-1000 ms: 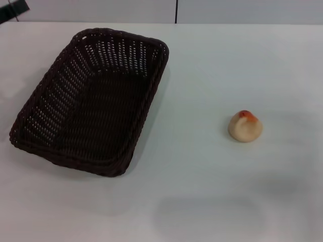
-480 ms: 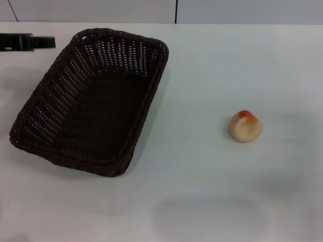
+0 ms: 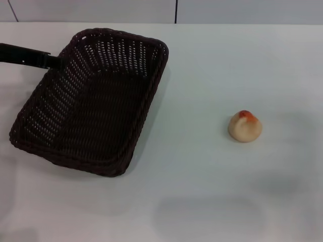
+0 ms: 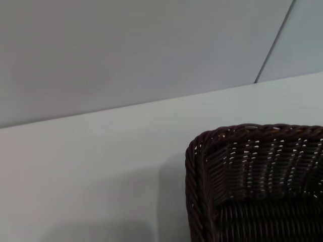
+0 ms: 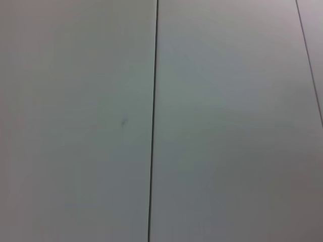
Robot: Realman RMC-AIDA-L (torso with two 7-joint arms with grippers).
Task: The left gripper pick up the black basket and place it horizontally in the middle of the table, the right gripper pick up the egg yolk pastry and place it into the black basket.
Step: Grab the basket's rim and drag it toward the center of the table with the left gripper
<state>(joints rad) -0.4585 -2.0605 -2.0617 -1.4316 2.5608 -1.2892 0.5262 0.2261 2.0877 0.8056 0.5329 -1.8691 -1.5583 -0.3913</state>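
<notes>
The black basket (image 3: pixel 91 101) lies on the left part of the white table (image 3: pixel 202 191), its long side running away from me at a slight slant. It is empty. My left gripper (image 3: pixel 53 61) reaches in from the left edge as a black bar, its tip at the basket's far left rim. A corner of the basket shows in the left wrist view (image 4: pixel 242 176). The egg yolk pastry (image 3: pixel 245 126), a pale bun with an orange-red patch on top, sits alone to the right of the basket. My right gripper is out of view.
A grey wall (image 3: pixel 227 10) with a dark vertical seam runs behind the table's far edge. The right wrist view shows only wall panels (image 5: pixel 227 121) with a seam.
My left gripper has moved from the far left corner of the view down and right to the basket's left rim. The basket and the pastry have not moved.
</notes>
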